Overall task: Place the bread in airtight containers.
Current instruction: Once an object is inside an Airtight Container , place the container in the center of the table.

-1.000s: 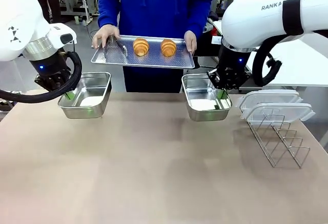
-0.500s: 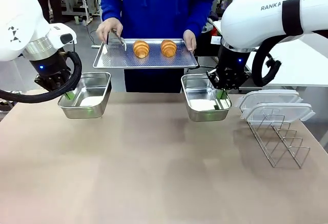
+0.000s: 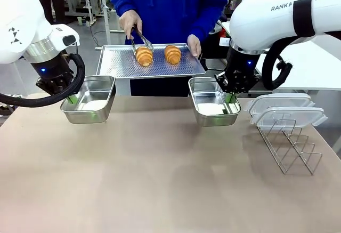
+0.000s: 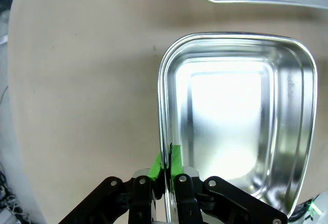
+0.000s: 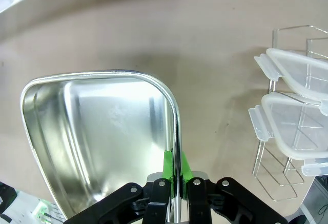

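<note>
L gripper (image 4: 166,157) is clamped shut on the rim of the left tin (image 3: 85,117), R gripper (image 5: 177,165) same deal on the right tin (image 3: 216,120), both tins empty atm. Person across the table holds the tray (image 3: 117,65) w/ one hand (image 3: 194,45) behind the tins. Their other hand (image 3: 129,19) has tongs (image 3: 139,40) round the left croissant (image 3: 144,56), w/ the right croissant (image 3: 172,54) just beside it on the tray. Clear lids (image 3: 282,105) sit on the wire rack (image 3: 290,142).

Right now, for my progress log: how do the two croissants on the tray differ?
The left croissant sits between the person's tongs; the right croissant lies untouched. The left croissant is near the middle of the perforated tray, the right croissant toward its right end. Both are golden-brown.
</note>
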Available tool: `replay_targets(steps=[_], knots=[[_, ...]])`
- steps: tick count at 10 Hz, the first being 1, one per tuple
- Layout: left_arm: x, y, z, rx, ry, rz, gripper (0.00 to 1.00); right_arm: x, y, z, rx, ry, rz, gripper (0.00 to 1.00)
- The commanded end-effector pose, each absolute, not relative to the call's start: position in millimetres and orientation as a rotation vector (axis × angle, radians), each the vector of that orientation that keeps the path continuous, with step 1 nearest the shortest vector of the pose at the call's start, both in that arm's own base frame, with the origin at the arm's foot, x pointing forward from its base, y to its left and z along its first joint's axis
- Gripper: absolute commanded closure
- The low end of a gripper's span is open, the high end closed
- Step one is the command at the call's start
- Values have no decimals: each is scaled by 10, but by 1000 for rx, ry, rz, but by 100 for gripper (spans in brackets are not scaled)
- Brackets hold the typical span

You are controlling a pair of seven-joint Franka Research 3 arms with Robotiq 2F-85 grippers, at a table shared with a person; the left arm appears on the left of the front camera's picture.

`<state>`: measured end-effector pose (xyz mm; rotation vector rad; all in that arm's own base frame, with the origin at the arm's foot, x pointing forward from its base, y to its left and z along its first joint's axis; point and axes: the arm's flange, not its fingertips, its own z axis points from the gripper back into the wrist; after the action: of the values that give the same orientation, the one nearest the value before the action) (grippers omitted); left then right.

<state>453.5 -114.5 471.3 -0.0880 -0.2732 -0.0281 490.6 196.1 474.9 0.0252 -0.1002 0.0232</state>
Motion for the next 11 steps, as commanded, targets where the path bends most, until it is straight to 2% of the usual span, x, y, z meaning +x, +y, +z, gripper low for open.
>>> replay_targets(steps=[1, 11], knots=[[4531, -1141, 4732, -89, -276, -20, 95, 4905, 1948, 4793, 22, -112, 15, 100], [4531, -1141, 4732, -89, -276, -20, 95, 4905, 1948, 4793, 22, -112, 15, 100]])
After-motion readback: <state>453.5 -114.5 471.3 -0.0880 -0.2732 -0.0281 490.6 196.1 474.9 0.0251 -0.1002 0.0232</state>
